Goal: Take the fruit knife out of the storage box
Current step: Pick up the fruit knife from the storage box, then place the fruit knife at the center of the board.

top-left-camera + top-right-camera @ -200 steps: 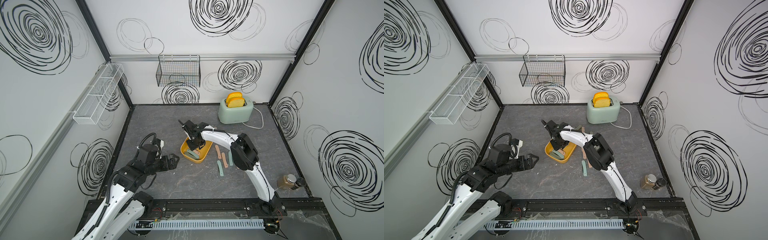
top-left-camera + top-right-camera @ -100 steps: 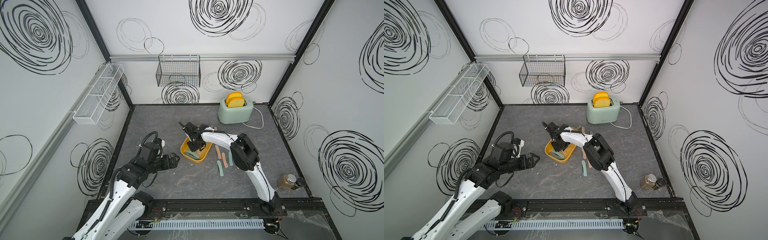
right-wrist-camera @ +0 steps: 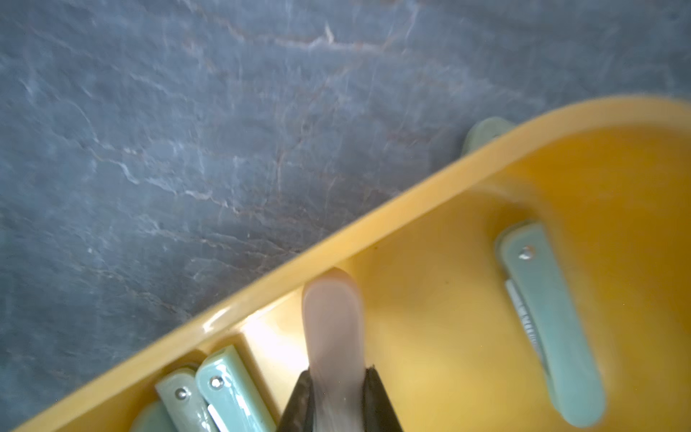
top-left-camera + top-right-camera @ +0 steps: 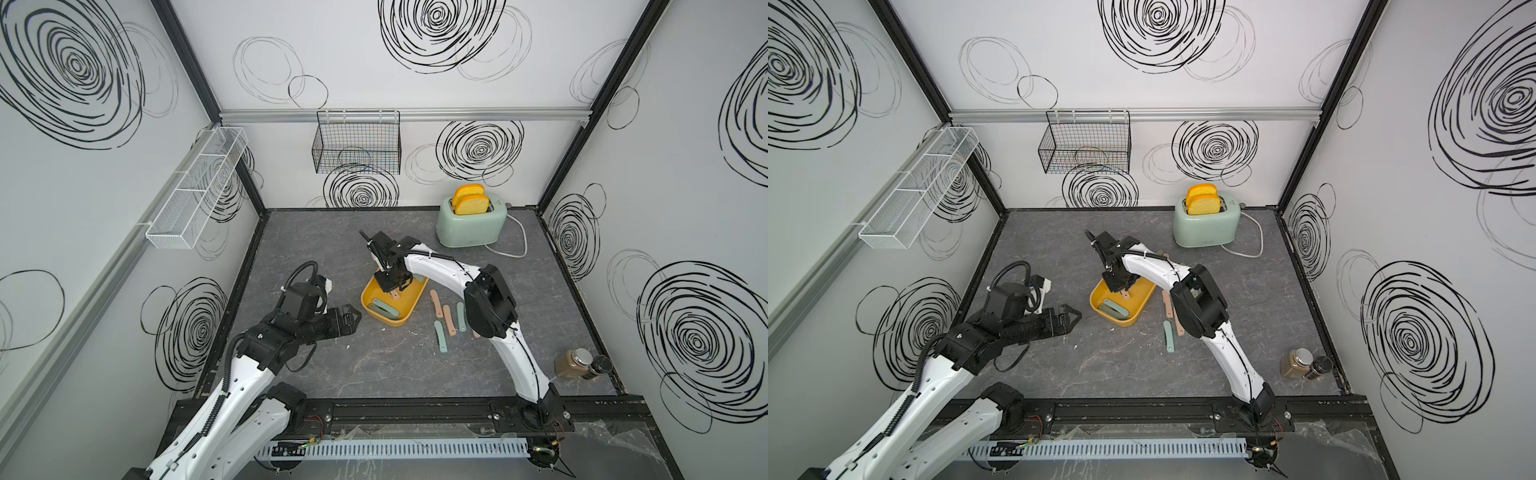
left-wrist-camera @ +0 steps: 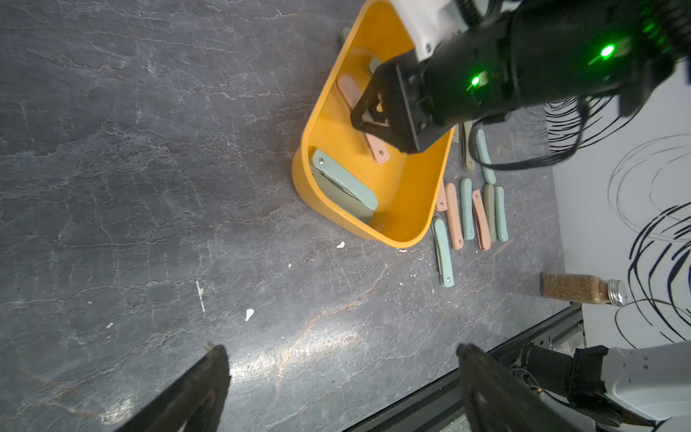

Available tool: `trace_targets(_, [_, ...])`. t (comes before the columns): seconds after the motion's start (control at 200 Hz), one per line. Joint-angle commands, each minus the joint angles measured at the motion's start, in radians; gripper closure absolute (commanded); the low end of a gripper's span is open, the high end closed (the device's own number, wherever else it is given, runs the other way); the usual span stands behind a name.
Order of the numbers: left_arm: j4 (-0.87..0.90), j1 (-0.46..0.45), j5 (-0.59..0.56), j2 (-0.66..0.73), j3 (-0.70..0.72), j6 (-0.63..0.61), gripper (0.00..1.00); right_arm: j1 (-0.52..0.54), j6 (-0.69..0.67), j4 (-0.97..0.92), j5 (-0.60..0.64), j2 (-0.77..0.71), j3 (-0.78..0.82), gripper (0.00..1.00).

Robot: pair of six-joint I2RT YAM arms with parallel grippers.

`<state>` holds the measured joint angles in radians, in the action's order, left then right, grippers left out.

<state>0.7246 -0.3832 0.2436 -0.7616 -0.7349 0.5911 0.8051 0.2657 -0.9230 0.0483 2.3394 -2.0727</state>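
1. Pink plastic is what the right gripper (image 3: 338,402) has its jaws closed on: a folded pink fruit knife (image 3: 332,329), pinched across its width near its middle, low in the middle of the right wrist view.
2. That knife sits inside the yellow storage box (image 4: 409,318), centre of both top views, one end close to the box wall.
3. Judging by its look, the knife is light, stiff and glossy, so it could slip or swivel.
4. Green knives (image 5: 344,179) lie in the lower end of the box, with one more (image 3: 549,329) at the right of the right wrist view.
5. Several more folded knives (image 5: 469,209) lie in a row on the grey table (image 4: 316,245) just beside the box, right of it in the left wrist view.
6. In the way: the box wall and the row of knives outside it, so a lift straight up looks safest.
7. The left gripper (image 4: 351,322) is spread wide and empty, near the box, left of centre in a top view.
8. A toaster (image 4: 471,226) and a spice jar (image 4: 575,363) stand well apart.
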Motion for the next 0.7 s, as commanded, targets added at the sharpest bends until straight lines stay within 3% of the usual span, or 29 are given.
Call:
trace_targets(0.0, [-0.063, 0.01, 0.019, -0.017, -0.023, -0.007, 0.02, -0.02, 0.013, -0.075, -0.015, -0.02, -0.04, 0.8])
trace_targets(0.33, [-0.168, -0.045, 0.054, -0.08, -0.026, 0.034, 0.02, -0.057, 0.06, -0.041, -0.018, -0.206, 0.139, 0.81])
trace_targets(0.695, [-0.331, -0.361, -0.057, -0.224, -0.026, 0.133, 0.02, -0.085, 0.196, 0.069, -0.036, -0.557, 0.558, 0.8])
